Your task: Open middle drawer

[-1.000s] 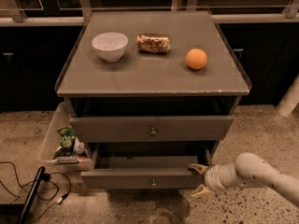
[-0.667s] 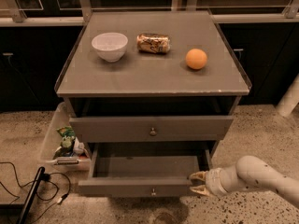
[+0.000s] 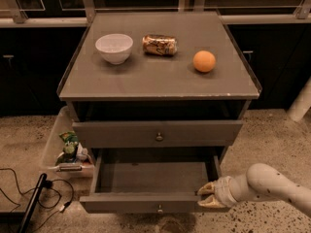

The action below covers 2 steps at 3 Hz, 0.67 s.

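Note:
The middle drawer (image 3: pixel 150 178) is pulled well out of the grey cabinet and its inside is bare. Its flat front (image 3: pixel 141 203) with a small round knob (image 3: pixel 159 208) faces me. My gripper (image 3: pixel 209 196) is at the right end of that front. One yellowish finger (image 3: pixel 206 189) is inside the drawer and the other is outside, so the front board sits between them. My white arm (image 3: pixel 272 186) comes in from the lower right. The taller front with the same knob (image 3: pixel 158 132) above is closed. The lowest drawer is hidden under the open one.
On the cabinet top (image 3: pixel 160 81) stand a white bowl (image 3: pixel 114 47), a lying can (image 3: pixel 159 45) and an orange (image 3: pixel 204 61). A clear bin with snack bags (image 3: pixel 68 152) sits on the floor at the left, with black cables (image 3: pixel 29 198) beside it. A white post (image 3: pixel 301 101) stands at the right.
The middle drawer has slid further out toward me. My gripper has moved with its right end, toward me.

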{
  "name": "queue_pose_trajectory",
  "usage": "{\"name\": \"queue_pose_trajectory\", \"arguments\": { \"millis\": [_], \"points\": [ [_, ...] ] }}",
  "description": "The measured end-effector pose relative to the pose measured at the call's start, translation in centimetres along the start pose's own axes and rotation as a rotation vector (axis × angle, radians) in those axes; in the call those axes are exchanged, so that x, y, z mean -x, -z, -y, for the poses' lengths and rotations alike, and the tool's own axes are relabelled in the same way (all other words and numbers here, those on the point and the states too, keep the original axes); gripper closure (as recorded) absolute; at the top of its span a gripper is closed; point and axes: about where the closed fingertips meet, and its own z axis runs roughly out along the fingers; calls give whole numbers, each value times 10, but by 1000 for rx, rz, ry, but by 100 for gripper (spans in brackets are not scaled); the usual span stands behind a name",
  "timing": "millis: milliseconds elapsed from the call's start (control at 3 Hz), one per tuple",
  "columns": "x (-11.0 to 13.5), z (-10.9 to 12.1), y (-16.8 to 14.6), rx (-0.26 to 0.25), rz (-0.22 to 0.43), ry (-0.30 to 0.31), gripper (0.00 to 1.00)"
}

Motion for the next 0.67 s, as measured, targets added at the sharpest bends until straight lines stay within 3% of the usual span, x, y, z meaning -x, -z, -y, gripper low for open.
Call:
{"name": "queue_pose_trajectory", "arguments": {
  "millis": [667],
  "points": [
    [0, 0, 0, 0, 0, 0, 35]
  ]
}}
